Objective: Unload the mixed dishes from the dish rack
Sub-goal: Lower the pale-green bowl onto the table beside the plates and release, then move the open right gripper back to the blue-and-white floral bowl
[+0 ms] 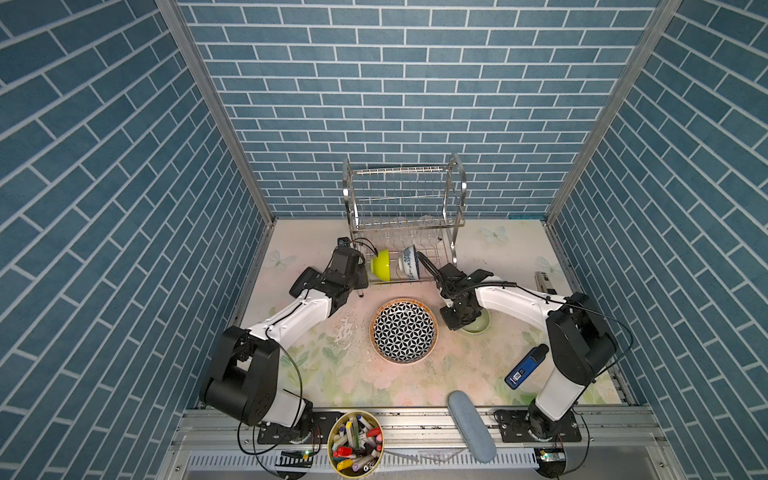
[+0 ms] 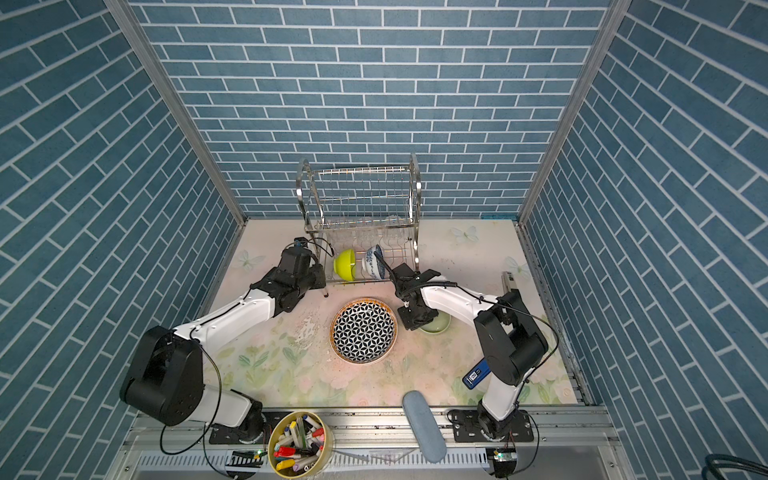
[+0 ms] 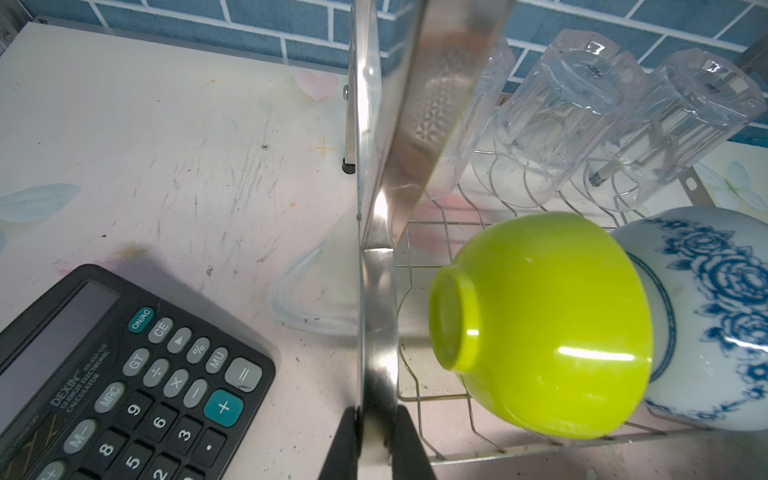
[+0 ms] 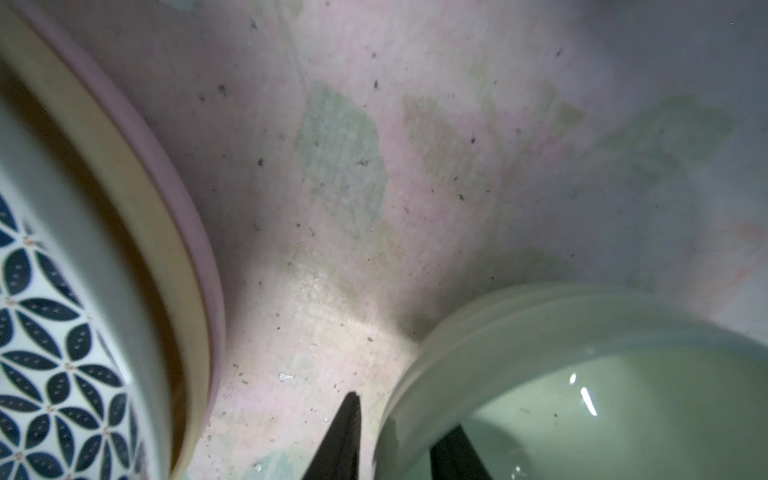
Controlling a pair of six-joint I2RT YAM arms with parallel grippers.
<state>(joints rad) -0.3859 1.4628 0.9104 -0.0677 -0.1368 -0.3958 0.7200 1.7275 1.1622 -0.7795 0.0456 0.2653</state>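
Right gripper (image 4: 405, 415), narrowly parted, straddles pale-green bowl (image 4: 582, 395) rim; left gripper (image 3: 376, 419) clamps dish rack (image 3: 415, 124).

The dish rack (image 1: 399, 191) blocked the far middle. Open surface (image 1: 498, 249) lay far right. Only a narrow gap parted the plates (image 1: 404, 330) from the pale-green bowl (image 1: 482, 325).

Shiny metal dish rack (image 3: 395, 166), glossy lime bowl (image 3: 540, 324).

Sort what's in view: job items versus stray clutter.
Job: dish rack, lime bowl, blue-on-white bowl, glass tumblers, star-patterned plate, pale-green bowl.
Clutter: tub of markers, calculator, blue device, grey-blue pouch.
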